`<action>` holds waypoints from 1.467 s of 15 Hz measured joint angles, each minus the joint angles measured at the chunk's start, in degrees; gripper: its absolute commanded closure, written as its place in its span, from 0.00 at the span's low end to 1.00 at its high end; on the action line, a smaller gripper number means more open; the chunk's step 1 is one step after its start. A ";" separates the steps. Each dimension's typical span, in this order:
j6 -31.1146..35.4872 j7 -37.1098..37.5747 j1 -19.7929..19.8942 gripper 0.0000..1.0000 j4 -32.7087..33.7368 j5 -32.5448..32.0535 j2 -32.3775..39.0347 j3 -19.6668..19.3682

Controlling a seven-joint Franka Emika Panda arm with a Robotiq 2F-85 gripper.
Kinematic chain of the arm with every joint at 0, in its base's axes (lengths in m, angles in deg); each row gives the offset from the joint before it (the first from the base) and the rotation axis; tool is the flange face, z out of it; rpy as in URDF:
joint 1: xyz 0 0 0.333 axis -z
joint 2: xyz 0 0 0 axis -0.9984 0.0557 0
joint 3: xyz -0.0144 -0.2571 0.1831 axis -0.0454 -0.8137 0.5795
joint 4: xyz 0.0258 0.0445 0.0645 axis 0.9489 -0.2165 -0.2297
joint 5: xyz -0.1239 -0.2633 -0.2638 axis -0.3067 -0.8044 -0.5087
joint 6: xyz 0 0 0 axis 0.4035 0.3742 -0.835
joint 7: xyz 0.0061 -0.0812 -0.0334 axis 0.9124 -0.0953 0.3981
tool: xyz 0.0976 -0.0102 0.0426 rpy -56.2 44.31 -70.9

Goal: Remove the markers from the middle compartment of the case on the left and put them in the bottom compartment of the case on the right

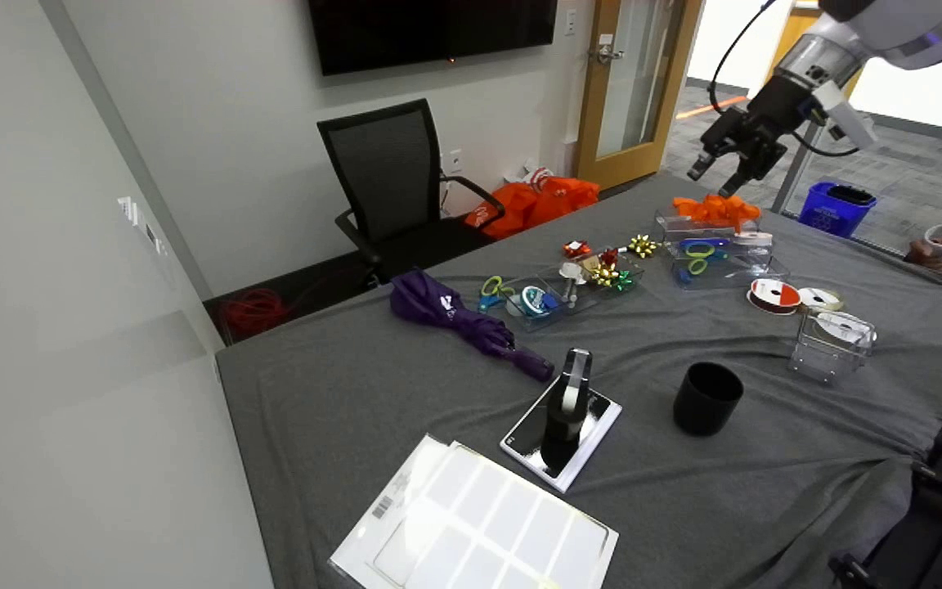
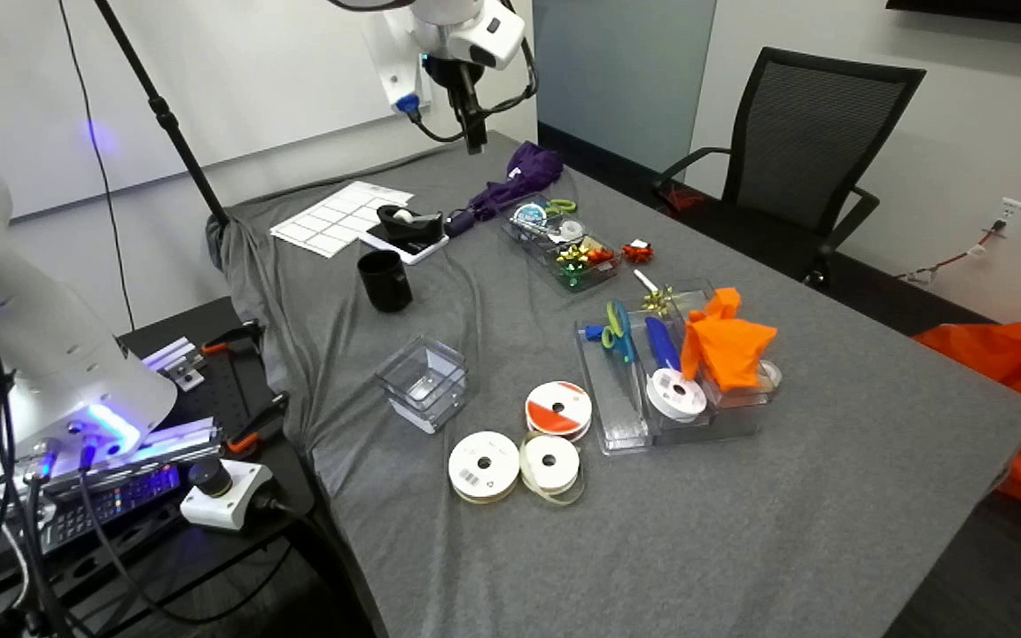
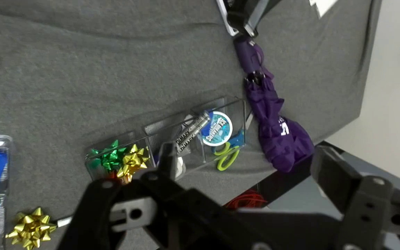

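Note:
In the wrist view, the markers (image 3: 192,133) are two grey pens with black lettering, lying slanted in the middle compartment of the left clear case (image 3: 245,119). Bows fill one end compartment of that case, and a blue mint tub the other. The right clear case (image 2: 612,408) holds scissors in its low front compartment, and a ribbon spool, a blue item and orange cloth farther back. High above the table hangs my gripper (image 3: 247,152), its jaws wide apart with nothing between them. One finger (image 3: 168,152) covers part of the left case's middle compartment.
A purple umbrella (image 3: 266,93) lies beside the left case's mint end. A black cup (image 2: 385,281), a tape dispenser (image 2: 411,229), a small clear box (image 2: 422,377) and several ribbon spools (image 2: 484,465) stand on the grey cloth. A gold bow (image 3: 32,227) sits between the cases.

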State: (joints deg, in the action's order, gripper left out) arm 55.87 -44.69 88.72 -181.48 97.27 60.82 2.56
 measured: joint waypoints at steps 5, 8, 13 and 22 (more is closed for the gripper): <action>2.95 17.99 0.28 0.00 8.20 4.15 8.78 4.94; 4.40 29.68 0.25 0.00 12.82 3.78 13.32 6.16; 4.54 43.45 0.26 0.00 19.46 -0.08 18.75 6.19; 5.56 51.02 -1.13 0.00 20.74 -9.60 20.51 6.30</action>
State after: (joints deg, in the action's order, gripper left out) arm 61.43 6.33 87.59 -160.74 87.66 81.33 8.86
